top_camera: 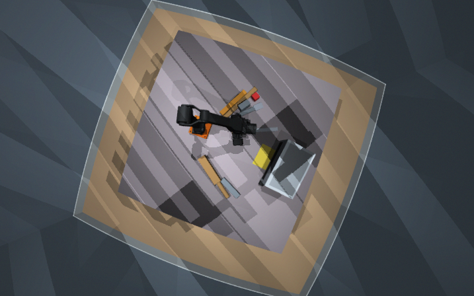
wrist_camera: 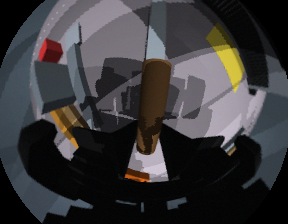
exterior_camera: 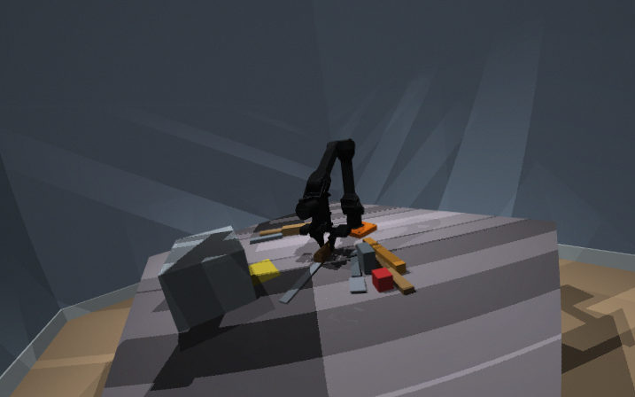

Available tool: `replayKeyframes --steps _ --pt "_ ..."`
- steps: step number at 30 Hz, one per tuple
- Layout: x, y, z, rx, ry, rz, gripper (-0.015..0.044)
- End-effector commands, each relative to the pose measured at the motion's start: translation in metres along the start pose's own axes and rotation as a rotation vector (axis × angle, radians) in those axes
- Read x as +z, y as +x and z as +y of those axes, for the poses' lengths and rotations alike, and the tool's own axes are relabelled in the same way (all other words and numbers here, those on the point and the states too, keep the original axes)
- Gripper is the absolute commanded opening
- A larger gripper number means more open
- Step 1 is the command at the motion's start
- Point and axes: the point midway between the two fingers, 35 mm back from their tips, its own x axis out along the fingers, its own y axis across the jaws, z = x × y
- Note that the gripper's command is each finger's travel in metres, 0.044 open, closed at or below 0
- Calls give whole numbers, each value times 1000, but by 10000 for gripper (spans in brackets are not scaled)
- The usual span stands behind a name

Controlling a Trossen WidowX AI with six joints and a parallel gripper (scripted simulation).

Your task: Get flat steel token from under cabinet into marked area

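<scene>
My gripper (top_camera: 255, 128) (exterior_camera: 326, 245) (wrist_camera: 148, 123) is shut on the brown handle (exterior_camera: 321, 253) (wrist_camera: 155, 95) of a long tool. The tool's thin flat grey blade (top_camera: 267, 129) (exterior_camera: 299, 284) (wrist_camera: 156, 35) points away from the arm, low over the table, its far end off the cabinet's near corner. The grey cabinet (top_camera: 291, 169) (exterior_camera: 205, 281) stands beyond the yellow marked area (top_camera: 263, 156) (exterior_camera: 264, 269) (wrist_camera: 227, 57). The blade is to one side of that area, not over it. The token cannot be made out in any view.
A red cube (top_camera: 255, 96) (exterior_camera: 382, 279) (wrist_camera: 50, 51), a grey block (top_camera: 244, 106) (exterior_camera: 366, 258) (wrist_camera: 53, 85), an orange-brown bar (top_camera: 233, 102) and a flat grey piece (top_camera: 256, 107) (exterior_camera: 357, 284) lie on one side. Another wooden bar (top_camera: 209, 169) and grey plate (top_camera: 230, 187) (exterior_camera: 266, 238) lie opposite.
</scene>
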Motion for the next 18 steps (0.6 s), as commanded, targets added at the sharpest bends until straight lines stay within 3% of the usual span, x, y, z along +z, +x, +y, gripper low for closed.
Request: replayKeyframes --steps 1,18 --pt "1 0 -3 2 -14 -3 0" --pt "-1 0 -19 1 -29 -3 0"
